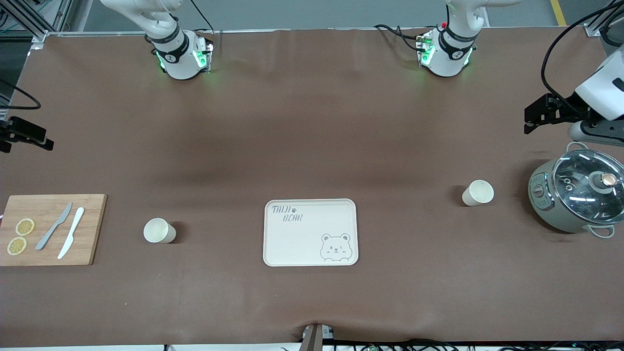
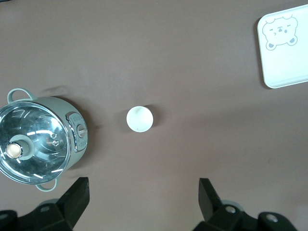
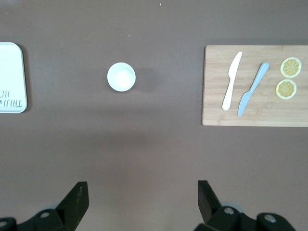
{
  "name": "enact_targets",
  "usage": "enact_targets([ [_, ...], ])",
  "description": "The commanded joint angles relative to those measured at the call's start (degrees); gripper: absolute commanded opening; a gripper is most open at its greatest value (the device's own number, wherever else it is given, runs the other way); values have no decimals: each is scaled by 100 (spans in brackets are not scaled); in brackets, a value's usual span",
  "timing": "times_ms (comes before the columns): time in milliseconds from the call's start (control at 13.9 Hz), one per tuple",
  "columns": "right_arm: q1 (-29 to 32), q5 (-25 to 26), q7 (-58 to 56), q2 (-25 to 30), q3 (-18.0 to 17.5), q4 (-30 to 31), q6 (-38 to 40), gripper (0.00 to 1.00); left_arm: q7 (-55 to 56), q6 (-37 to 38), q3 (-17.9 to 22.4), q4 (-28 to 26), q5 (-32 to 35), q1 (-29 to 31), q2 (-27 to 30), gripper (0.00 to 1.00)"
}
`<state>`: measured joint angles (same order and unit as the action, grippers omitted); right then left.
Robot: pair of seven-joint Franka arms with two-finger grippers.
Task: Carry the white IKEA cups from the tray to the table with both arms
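Note:
Two white IKEA cups stand upright on the brown table. One cup [image 1: 159, 230] stands between the cutting board and the tray, and shows in the right wrist view [image 3: 121, 76]. The other cup [image 1: 477, 192] stands between the tray and the pot, and shows in the left wrist view [image 2: 139, 119]. My left gripper [image 1: 535, 117] hangs high over the table's left-arm end, above the pot, open and empty [image 2: 144, 197]. My right gripper [image 1: 27, 136] hangs high over the right-arm end, above the board, open and empty [image 3: 143, 197]. Neither gripper touches a cup.
A cream bear-printed tray [image 1: 310, 204] lies mid-table, nearer the front camera. A wooden cutting board [image 1: 90, 229] with two knives and two lemon slices lies at the right arm's end. A grey-green pot with a glass lid [image 1: 541, 192] stands at the left arm's end.

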<state>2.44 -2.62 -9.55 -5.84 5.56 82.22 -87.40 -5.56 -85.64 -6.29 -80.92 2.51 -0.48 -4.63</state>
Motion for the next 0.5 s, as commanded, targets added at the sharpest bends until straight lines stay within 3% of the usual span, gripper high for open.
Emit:
enact_targets([
  [0,19,156,59,109,-28,-22,-76,100,-120,-102,-4,-134,-101,109,147,100],
  [431,28,121,67,100,-11,48,-84,100,-120,-111,-4,-143,-101,110,129,100],
])
